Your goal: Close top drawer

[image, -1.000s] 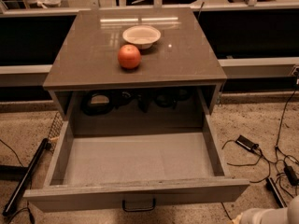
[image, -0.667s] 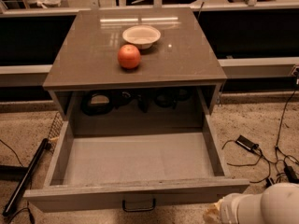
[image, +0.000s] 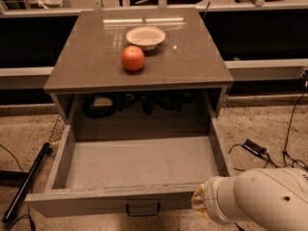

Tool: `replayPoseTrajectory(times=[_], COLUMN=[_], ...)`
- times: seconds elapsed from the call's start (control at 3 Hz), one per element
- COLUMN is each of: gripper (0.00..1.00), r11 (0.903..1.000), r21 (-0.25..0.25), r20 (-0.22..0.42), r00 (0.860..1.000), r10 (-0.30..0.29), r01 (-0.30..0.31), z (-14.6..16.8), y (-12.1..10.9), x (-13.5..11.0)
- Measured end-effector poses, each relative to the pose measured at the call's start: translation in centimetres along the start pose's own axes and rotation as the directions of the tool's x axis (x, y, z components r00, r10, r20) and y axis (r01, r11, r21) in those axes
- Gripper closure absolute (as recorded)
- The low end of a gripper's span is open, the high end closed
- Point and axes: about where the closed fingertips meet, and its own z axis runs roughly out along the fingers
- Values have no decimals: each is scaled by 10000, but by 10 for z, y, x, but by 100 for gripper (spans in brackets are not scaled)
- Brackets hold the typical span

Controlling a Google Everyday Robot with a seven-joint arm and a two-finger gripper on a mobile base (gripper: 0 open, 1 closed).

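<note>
the white arm [image: 262, 201] has been moved in from the lower right corner, and more of it is seen now than a moment ago. the gripper [image: 201, 203] at its tip is now held close to the right end of the drawer [image: 86, 205] front, near the handle [image: 143, 209] but to the right of it. it cannot be told if the gripper is spread or pressed together. the drawer has not been moved yet: it is pulled far out toward the camera, and its grey inside is shown. a push is likely being set up, so the closing has not begun.

one drawer is seen, with one handle. one fruit [image: 133, 58] and one bowl [image: 146, 36] are seen on the top [image: 86, 66], just beside each other. one arm is seen.
</note>
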Motion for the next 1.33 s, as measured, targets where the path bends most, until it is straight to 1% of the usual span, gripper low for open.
replayPoseTrajectory(times=[0.33,0.67,1.0,1.33], gripper=[100,100,100,100], r11=[9978,9928,9861,9799], r21=[479,1002,1557,1937], r20=[107,310,594,872], r00=[9989,9975,9970,9957], r10=[446,634,497,313], r01=[-451,-662,-584,-478], z=[2,-3,-6,0], y=[-26,-53,-86,-117], x=[-5,-9,-18,-29])
